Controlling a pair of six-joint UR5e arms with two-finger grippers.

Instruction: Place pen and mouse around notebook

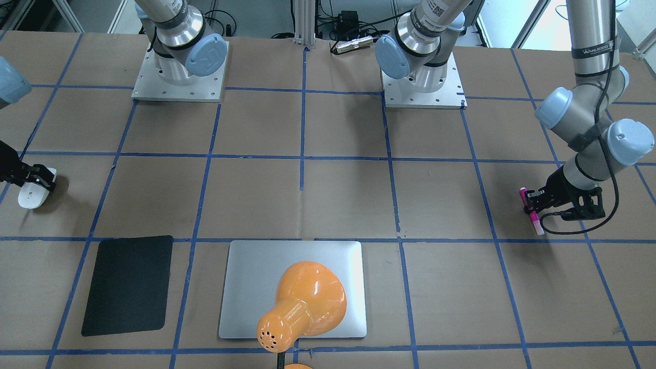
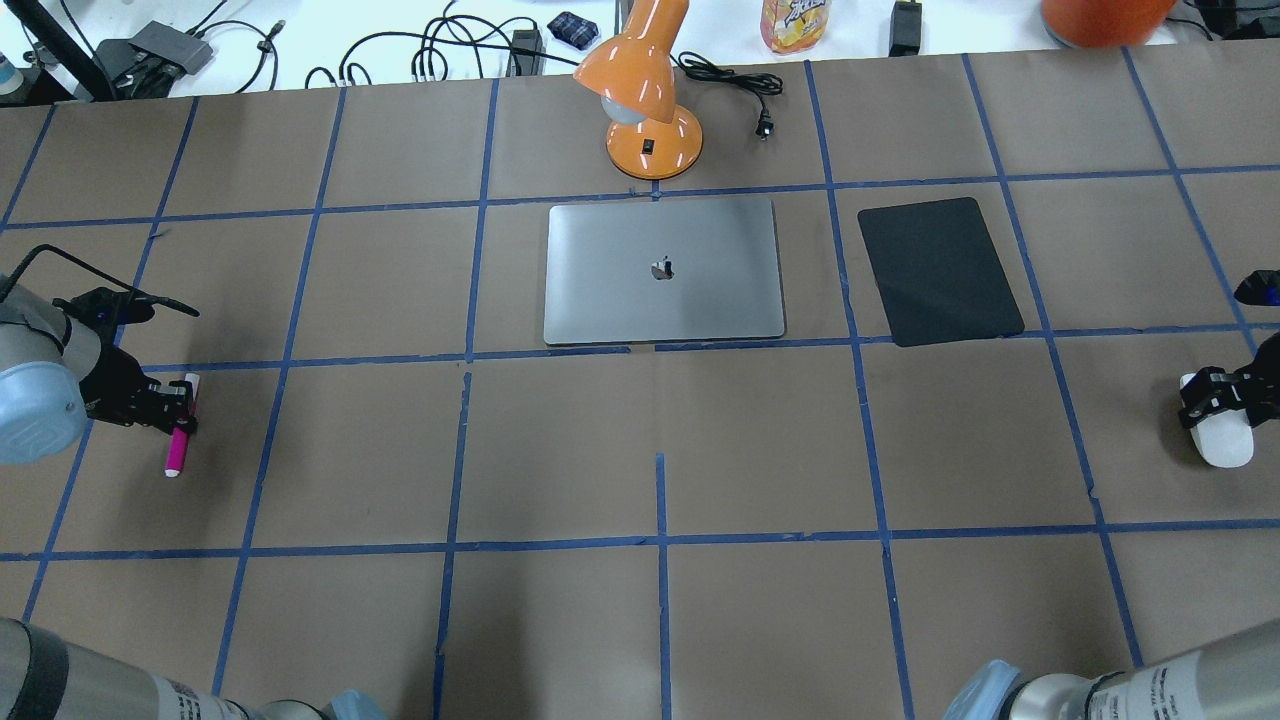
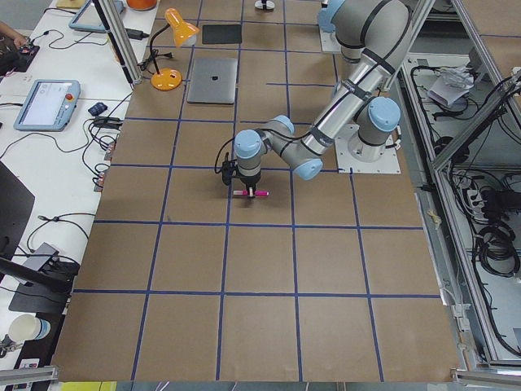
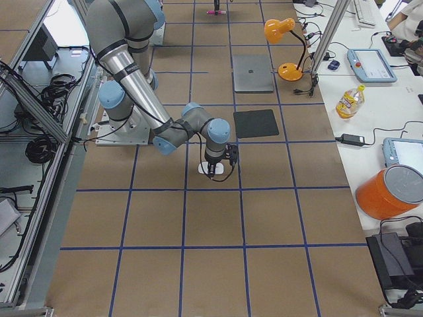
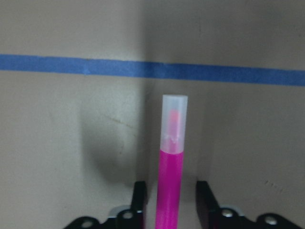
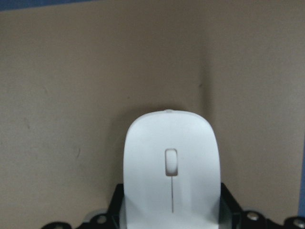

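Observation:
The pink pen (image 2: 176, 450) (image 5: 171, 162) lies on the brown table at my far left. My left gripper (image 2: 183, 405) (image 1: 530, 205) straddles it, open, with a narrow gap on each side of the pen in the left wrist view. The white mouse (image 2: 1225, 445) (image 6: 171, 162) rests at my far right, and my right gripper (image 2: 1215, 400) (image 1: 41, 179) is shut on it, its fingers pressed against both sides. The silver notebook (image 2: 620, 290) (image 1: 256, 282) lies flat at the table's far middle, well away from both grippers.
An orange desk lamp (image 2: 650, 140) (image 1: 307, 302) stands just beyond the notebook, its head hanging over it in the front-facing view. A black mat (image 2: 940, 270) (image 1: 128, 284) lies to the notebook's right. Cables and a bottle sit past the far edge.

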